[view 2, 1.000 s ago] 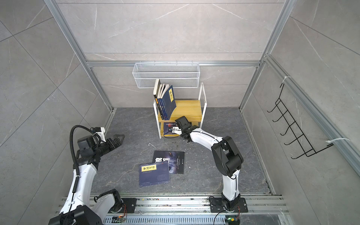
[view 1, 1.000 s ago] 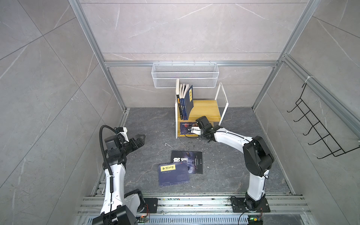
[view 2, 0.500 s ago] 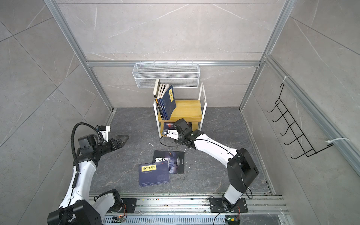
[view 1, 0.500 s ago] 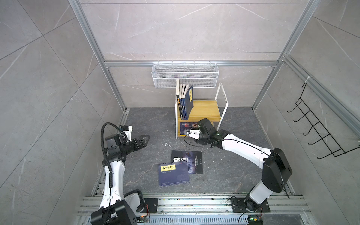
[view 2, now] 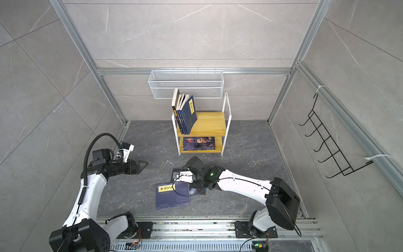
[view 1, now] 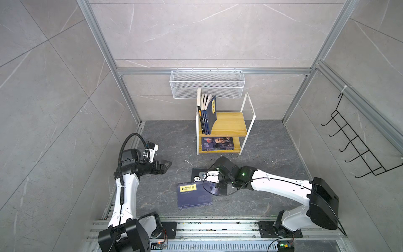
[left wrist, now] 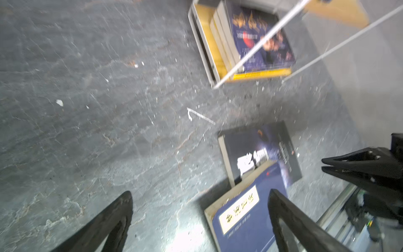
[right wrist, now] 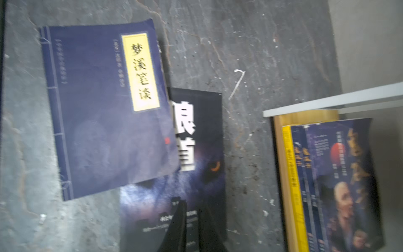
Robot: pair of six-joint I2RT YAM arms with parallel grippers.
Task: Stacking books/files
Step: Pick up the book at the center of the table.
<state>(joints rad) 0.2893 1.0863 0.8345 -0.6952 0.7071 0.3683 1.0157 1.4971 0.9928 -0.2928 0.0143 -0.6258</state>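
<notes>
A navy book with a yellow label (view 1: 194, 196) (right wrist: 104, 113) lies on the floor, overlapping a black book (view 1: 196, 173) (right wrist: 202, 152). Several more books stand upright (view 1: 207, 113) on the rack's top shelf, and a flat stack with a portrait cover (view 1: 217, 143) (left wrist: 261, 39) lies on its lower shelf. My right gripper (right wrist: 190, 205) (left wrist: 325, 164) hovers over the black book, shut with nothing in it. My left gripper (view 1: 168, 164) (left wrist: 200, 196) stands open and empty above the floor, left of the two books.
The white-framed wooden rack (view 1: 231, 124) stands against the back wall under a wire basket (view 1: 207, 84). A black hook rack (view 1: 357, 144) hangs on the right wall. A white plastic scrap (view 1: 188, 162) lies on the floor between the rack and the books.
My right arm has pulled back from the rack's lower shelf to above the black book, and its jaws have closed. My left gripper has drifted right, toward the middle.
</notes>
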